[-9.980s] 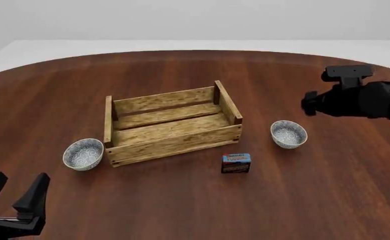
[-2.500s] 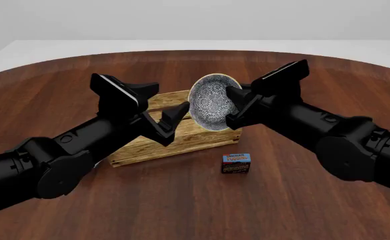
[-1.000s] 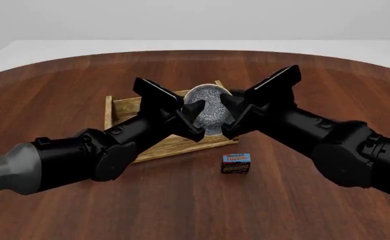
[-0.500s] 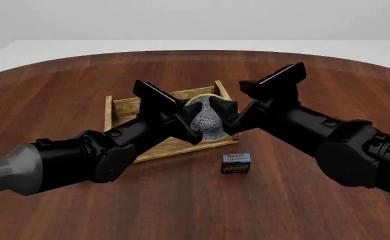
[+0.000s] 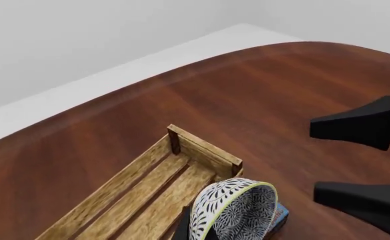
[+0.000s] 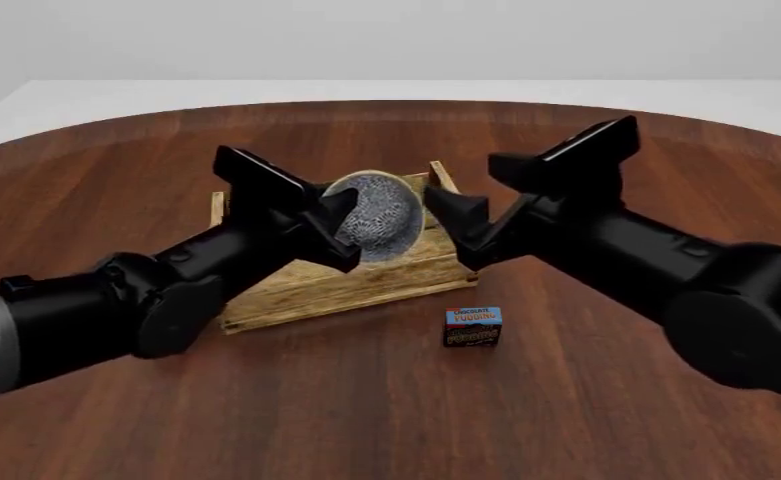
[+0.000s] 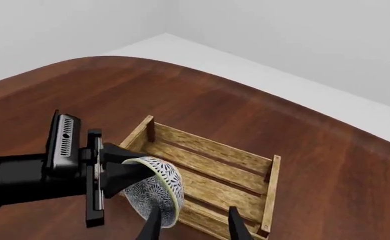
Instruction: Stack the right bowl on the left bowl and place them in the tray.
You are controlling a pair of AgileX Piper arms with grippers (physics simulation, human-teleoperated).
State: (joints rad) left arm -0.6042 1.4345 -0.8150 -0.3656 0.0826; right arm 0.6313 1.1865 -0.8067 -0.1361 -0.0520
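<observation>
Now, left to right:
Left gripper (image 6: pixel 326 222): clamped on the rim of the blue-and-white patterned ceramic bowl (image 6: pixel 377 216), held tilted above the light-brown wooden slat crate (image 6: pixel 350 285).
Bowl: likely stiff, glazed, slippery, breakable; take it by the rim.
Crate: looks empty inside.
Right gripper (image 6: pixel 454 224): fingers apart, beside the bowl, apparently holding nothing.

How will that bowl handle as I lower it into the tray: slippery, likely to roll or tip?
Probably rigid and glazed, so the bowl may pivot in the left gripper, which pinches only its rim. It hangs on edge over the tray; it would likely roll or rock if released.
</observation>
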